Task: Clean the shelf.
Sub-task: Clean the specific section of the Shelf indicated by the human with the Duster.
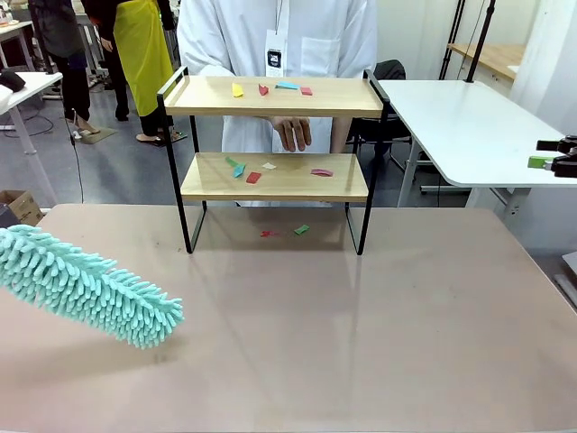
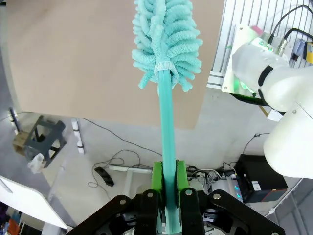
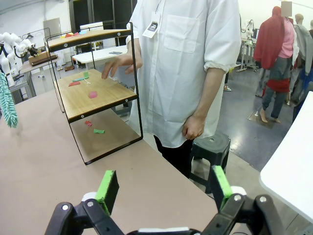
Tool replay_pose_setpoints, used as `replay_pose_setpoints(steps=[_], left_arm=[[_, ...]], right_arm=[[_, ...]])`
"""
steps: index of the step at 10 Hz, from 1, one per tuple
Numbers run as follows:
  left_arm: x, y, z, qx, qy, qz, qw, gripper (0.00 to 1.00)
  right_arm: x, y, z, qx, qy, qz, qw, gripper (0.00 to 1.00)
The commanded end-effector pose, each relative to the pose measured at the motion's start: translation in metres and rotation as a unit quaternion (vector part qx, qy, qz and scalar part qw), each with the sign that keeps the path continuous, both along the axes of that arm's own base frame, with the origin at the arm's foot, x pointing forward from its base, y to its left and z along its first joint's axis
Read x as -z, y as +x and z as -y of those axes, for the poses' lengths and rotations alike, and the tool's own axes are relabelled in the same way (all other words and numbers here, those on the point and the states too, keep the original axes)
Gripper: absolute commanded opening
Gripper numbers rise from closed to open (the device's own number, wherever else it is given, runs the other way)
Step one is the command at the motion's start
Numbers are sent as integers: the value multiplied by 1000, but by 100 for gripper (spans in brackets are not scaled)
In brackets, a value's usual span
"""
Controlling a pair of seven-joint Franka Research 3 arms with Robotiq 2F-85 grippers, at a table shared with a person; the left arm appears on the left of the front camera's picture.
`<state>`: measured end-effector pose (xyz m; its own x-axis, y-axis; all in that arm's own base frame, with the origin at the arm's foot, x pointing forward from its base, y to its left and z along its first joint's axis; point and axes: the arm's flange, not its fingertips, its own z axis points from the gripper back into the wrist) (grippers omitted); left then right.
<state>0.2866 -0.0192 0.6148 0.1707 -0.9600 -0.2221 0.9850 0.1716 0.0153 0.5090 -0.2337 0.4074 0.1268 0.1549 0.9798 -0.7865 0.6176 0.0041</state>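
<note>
**Duster gripped and clear of the shelf, sweep not yet begun**

At the left, your left gripper (image 2: 168,196) is clamped tight on the duster's handle (image 2: 167,122), near its lower end. That low grip looks chosen to give the fluffy teal head (image 1: 90,289) the longest reach. The head hangs tilted over the near-left part of the table (image 1: 379,325), well apart from the shelf (image 1: 347,97), so nothing has been brushed yet.

In the middle, the shelf stands upright at the far side of the table, facing you. Coloured scraps lie on the top board (image 1: 238,89), more on the lower board (image 1: 253,178), and two on the table beneath it (image 1: 301,230). The raised end rails would likely block a sideways sweep, so brushing forward or back looks the better route.

A person stands right behind the shelf, one hand (image 1: 293,133) between the two boards. Watch for it when you bring the duster in.

At the right, your right gripper (image 3: 165,187) is wide apart and empty, off to the side by the table's edge, presumably parked to leave the shelf free.
</note>
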Motion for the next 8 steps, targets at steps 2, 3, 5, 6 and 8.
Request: replay_pose_setpoints(steps=[2, 3, 5, 6, 8], left_arm=[[-2, -1, -1, -1, 6, -1, 1000, 13], [-2, -1, -1, -1, 6, -1, 1000, 13], [-2, -1, -1, -1, 6, -1, 1000, 13], [-2, -1, -1, -1, 6, -1, 1000, 13], [-2, -1, -1, -1, 6, -1, 1000, 13]], right_arm=[[-3, 0, -2, 0, -5, -3, 1000, 100], [-3, 0, -2, 0, -5, -3, 1000, 100], [-3, 0, -2, 0, -5, -3, 1000, 100], [-3, 0, -2, 0, -5, -3, 1000, 100], [-3, 0, -2, 0, -5, -3, 1000, 100]])
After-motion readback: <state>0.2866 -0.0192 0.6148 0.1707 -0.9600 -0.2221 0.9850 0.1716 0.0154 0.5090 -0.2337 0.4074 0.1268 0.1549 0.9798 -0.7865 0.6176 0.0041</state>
